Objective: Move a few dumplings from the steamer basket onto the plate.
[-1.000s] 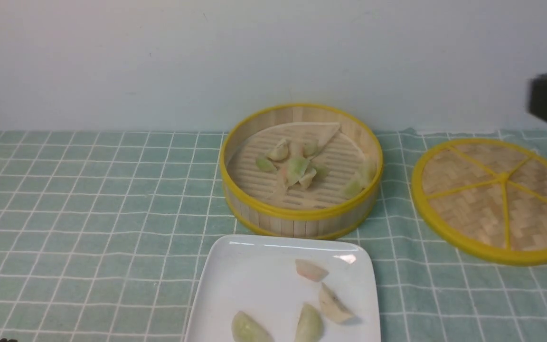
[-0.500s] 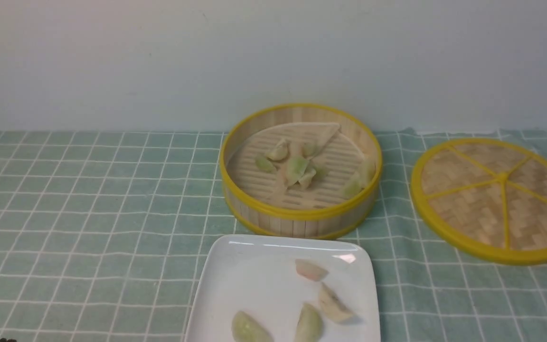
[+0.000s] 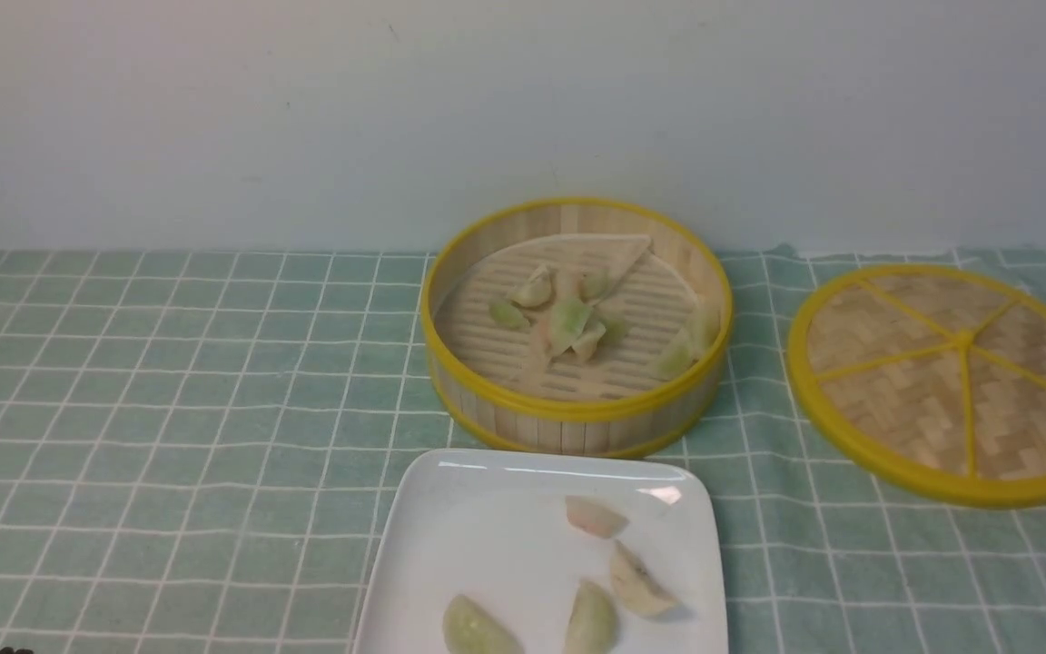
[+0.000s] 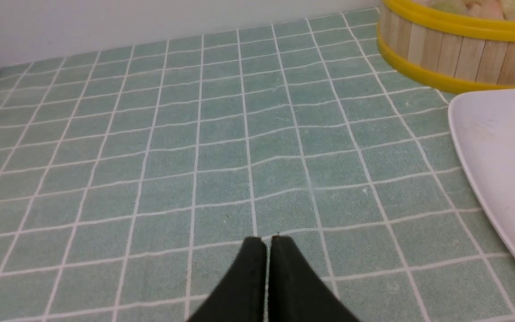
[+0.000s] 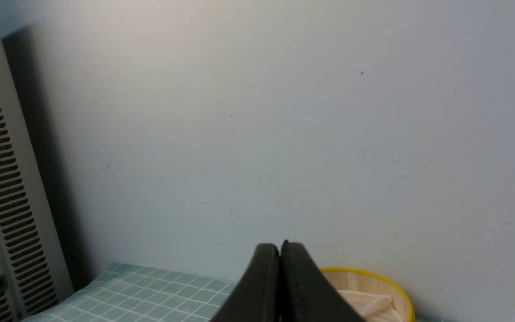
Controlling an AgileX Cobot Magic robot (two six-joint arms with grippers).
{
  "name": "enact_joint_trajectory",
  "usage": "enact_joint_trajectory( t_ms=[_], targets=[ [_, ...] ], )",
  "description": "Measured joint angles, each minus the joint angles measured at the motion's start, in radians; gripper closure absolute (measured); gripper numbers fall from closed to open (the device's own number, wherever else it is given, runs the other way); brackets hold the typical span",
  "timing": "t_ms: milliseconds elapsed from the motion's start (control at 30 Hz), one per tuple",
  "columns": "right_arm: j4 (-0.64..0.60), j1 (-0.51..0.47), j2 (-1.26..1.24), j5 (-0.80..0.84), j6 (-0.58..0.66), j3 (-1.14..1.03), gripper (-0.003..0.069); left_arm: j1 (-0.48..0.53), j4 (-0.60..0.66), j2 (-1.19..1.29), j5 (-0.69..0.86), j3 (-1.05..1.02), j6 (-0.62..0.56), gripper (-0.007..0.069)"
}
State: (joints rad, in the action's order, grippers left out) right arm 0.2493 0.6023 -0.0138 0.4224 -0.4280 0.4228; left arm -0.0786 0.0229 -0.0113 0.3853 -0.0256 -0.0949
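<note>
Four dumplings (image 3: 592, 517) already sit on the plate (image 3: 487, 536), more left in the steamer basket (image 3: 575, 413) just behind it on the table (image 3: 169, 409). Looks basically done. Both grippers' jaws are closed on nothing.

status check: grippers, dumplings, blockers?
Left gripper and right gripper shut, empty. Four dumplings on plate; more in steamer basket. Nothing blocking.

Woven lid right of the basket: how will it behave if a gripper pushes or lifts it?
The lid is a thin flat disc, so it probably slides over the cloth rather than tipping. Thin weave suggests it is light. Its low yellow rim leaves little to pinch, so an edge grip may slip.
</note>
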Motion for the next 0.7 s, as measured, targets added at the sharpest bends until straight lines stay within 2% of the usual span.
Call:
enact_joint_trajectory(
  t_ms=[67, 267, 433, 500, 533, 600, 700],
  targets=[
    [-0.036, 0.000, 0.000, 0.000, 0.038, 0.000, 0.0673, 0.000, 0.000, 0.000, 0.000, 0.000, 0.000, 0.0631],
    [-0.205, 0.000, 0.000, -0.002, 0.253, -0.013, 0.0673, 0.000, 0.000, 0.000, 0.000, 0.000, 0.000, 0.0631],
    [-0.229, -0.013, 0.000, -0.007, 0.296, -0.060, 0.0673, 0.000, 0.000, 0.000, 0.000, 0.000, 0.000, 0.0631],
    [-0.227, -0.113, 0.000, -0.008, 0.304, -0.114, 0.0673, 0.000, 0.001, 0.000, 0.000, 0.000, 0.000, 0.0631],
    [-0.226, -0.123, 0.000, -0.008, 0.304, -0.120, 0.0673, 0.000, 0.001, 0.000, 0.000, 0.000, 0.000, 0.0631],
    [-0.221, -0.286, 0.000, -0.008, 0.306, -0.218, 0.0673, 0.000, 0.001, 0.000, 0.000, 0.000, 0.000, 0.0631],
    [-0.217, -0.397, 0.000, -0.008, 0.304, -0.306, 0.0673, 0.000, 0.001, 0.000, 0.000, 0.000, 0.000, 0.0631]
  ],
)
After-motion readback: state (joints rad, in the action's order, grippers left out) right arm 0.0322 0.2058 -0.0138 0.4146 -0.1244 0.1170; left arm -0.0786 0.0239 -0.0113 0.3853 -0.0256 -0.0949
